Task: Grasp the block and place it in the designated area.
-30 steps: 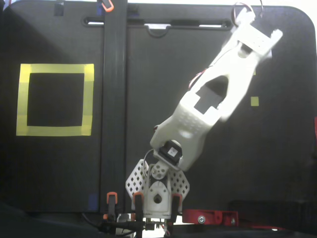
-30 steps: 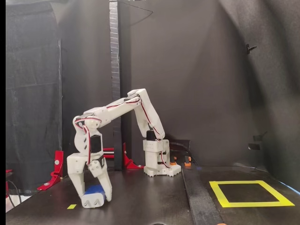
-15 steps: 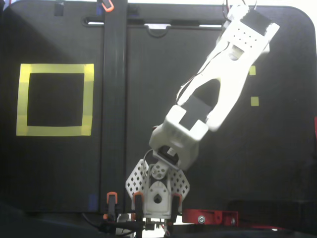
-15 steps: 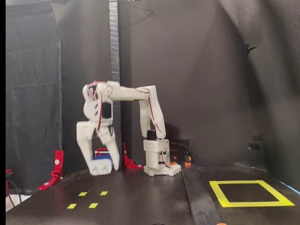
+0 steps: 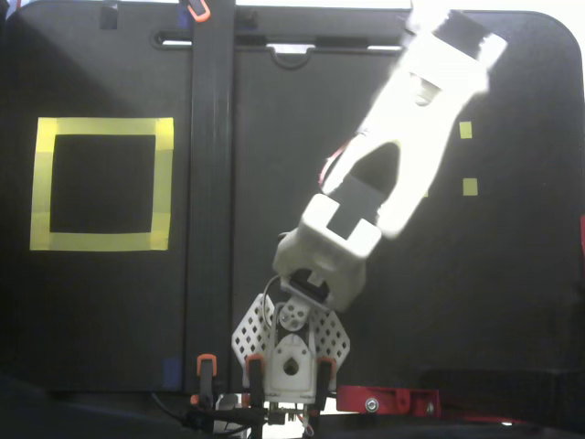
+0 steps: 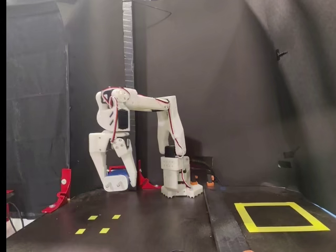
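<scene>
Block (image 6: pixel 116 181) hangs pinched between the gripper (image 6: pixel 116 185) fingers, lifted clear above the four small yellow tape squares (image 6: pixel 97 223), presumably so it can travel without dragging. From those squares, the designated area (image 6: pixel 281 216) lies well across the black table (image 6: pixel 173 226), beyond the arm's base (image 6: pixel 181 184); the carry across remains.

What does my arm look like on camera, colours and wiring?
The arm is white printed plastic with black servo blocks at the joints and thin red and white cables running along its links. Its base has perforated white plates. The gripper has two long, tapering white fingers.
</scene>
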Robot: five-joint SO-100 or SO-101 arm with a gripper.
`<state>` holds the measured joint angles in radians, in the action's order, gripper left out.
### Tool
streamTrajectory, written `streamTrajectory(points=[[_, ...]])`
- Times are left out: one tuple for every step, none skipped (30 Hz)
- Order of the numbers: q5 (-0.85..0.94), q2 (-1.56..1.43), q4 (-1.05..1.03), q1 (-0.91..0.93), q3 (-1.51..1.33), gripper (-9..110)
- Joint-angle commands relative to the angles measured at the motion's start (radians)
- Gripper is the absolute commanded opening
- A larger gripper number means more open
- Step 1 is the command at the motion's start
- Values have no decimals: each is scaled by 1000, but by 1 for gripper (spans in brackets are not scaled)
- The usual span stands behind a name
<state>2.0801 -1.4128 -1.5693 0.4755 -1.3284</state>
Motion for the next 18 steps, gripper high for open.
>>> streamTrajectory(points=[[-66,-61,2,-61,48,19],[-92,-61,2,-84,48,19],[-121,-63,2,-107,48,19],[-147,-64,2,-132,48,19],[-175,-66,-2,-156,48,19],[-206,-67,-3,-184,48,19],[-235,-69,-5,-210,48,19],[-262,-72,-9,-238,48,19],[-291,-74,-11,-267,46,19],[-316,-78,-17,-293,46,19],[-339,-83,-23,-319,46,19],[-364,-89,-28,-347,46,19],[-391,-95,-34,-376,46,19],[-414,-103,-41,-405,46,19],[-439,-109,-46,-434,46,19],[-465,-117,-51,-463,46,19],[-489,-121,-52,-489,46,19],[-515,-127,-54,-518,46,19]])
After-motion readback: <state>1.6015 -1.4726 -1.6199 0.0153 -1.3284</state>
